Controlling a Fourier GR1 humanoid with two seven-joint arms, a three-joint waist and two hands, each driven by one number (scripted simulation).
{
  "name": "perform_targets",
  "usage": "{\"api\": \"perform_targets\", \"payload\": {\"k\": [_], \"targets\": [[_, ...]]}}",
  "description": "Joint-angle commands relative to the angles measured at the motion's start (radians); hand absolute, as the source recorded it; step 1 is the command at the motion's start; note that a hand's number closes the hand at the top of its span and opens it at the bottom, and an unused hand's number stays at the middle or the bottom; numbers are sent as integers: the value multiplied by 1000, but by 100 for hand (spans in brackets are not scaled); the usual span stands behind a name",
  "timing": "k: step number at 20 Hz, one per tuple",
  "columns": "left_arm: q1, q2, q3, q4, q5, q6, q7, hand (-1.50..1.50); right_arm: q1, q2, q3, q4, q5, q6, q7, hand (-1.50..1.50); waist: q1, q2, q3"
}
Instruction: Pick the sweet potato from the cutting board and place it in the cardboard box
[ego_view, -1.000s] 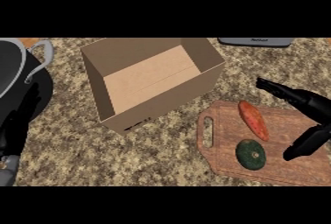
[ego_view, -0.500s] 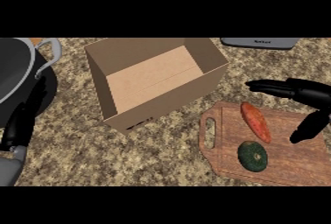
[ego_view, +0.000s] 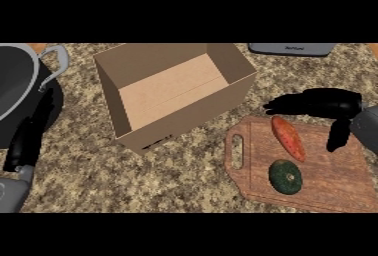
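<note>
An orange sweet potato (ego_view: 289, 138) lies on the wooden cutting board (ego_view: 336, 180) at the right, pointing away from me. My right hand (ego_view: 325, 105) hovers just beyond its far end, fingers stretched to the left and thumb hanging down to the potato's right; it is open and holds nothing. The open cardboard box (ego_view: 171, 90) stands left of the board, with nothing visible inside it. My left hand shows at the far left edge.
A dark green round vegetable (ego_view: 286, 176) lies on the board near the potato. A large dark pot (ego_view: 18, 80) with a metal handle sits at the left. A grey device (ego_view: 290, 48) is at the far edge.
My right hand has swung left and away from me, from beside the potato to over its far end, with the fingers spreading out toward the box.
</note>
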Motion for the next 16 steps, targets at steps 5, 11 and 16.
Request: {"api": "perform_targets", "payload": {"k": [5,11,16], "targets": [[28,-33,7,20,-35,23,-8,0,-91,165,63,277,120,-30,-192,-150,-24,-6,0],[10,-21,53,40,-18,-19,-18,0,-153,223,63,363,143,-14,-219,-150,-43,-11,-1],[71,-28,60,29,-24,-16,-47,0,-129,192,80,338,134,0,-292,-150,-47,-16,-2]]}}
